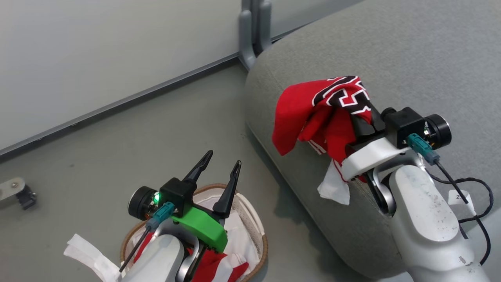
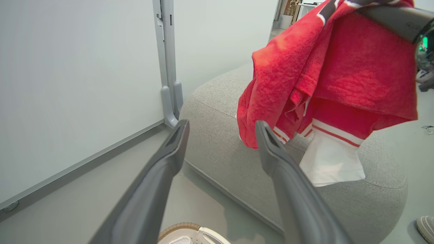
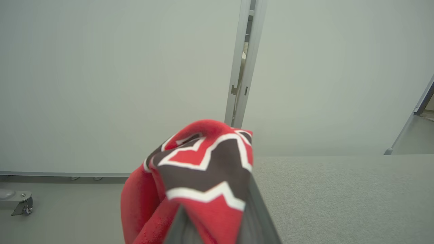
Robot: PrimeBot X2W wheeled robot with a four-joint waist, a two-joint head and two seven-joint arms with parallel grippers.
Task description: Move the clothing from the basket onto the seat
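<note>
A red garment (image 1: 321, 113) with black-and-white lettering and white trim hangs over the rounded front edge of the grey seat (image 1: 411, 58). My right gripper (image 1: 362, 121) is shut on it, its fingers mostly wrapped in cloth. The right wrist view has the garment (image 3: 203, 159) bunched over that gripper (image 3: 217, 206), with the seat (image 3: 339, 189) beyond. My left gripper (image 1: 223, 159) stands open and holds nothing, just above the basket (image 1: 262, 235), where more red clothing (image 1: 213, 266) lies. In the left wrist view its fingers (image 2: 169, 149) frame the seat (image 2: 217, 98) and the hanging garment (image 2: 339, 67).
A white piece of clothing spills over the basket's left side. A grey panel post (image 1: 252, 31) stands at the wall behind the seat's corner. A caster (image 1: 19, 192) sits on the floor at far left. A shoe (image 2: 425, 227) shows beside the seat.
</note>
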